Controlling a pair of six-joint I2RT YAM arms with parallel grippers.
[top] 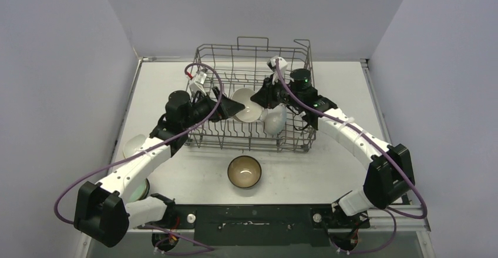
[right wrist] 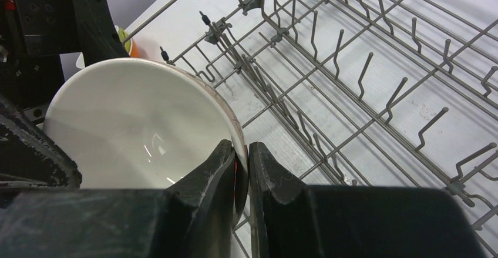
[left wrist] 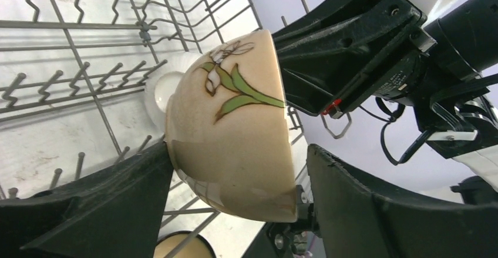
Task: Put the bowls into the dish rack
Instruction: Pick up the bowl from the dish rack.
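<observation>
Left arm (top: pixel 135 164) reaches in over dish rack (top: pixel 252 141) left wall; left gripper (left wrist: pixel 239 149) fingers spread wide, flanking beige flower bowl (left wrist: pixel 235 140), tipped sideways above rack middle. Right arm (top: pixel 352 131) bent inward; right gripper (right wrist: pixel 242 152) pinches bowl rim tight.
</observation>
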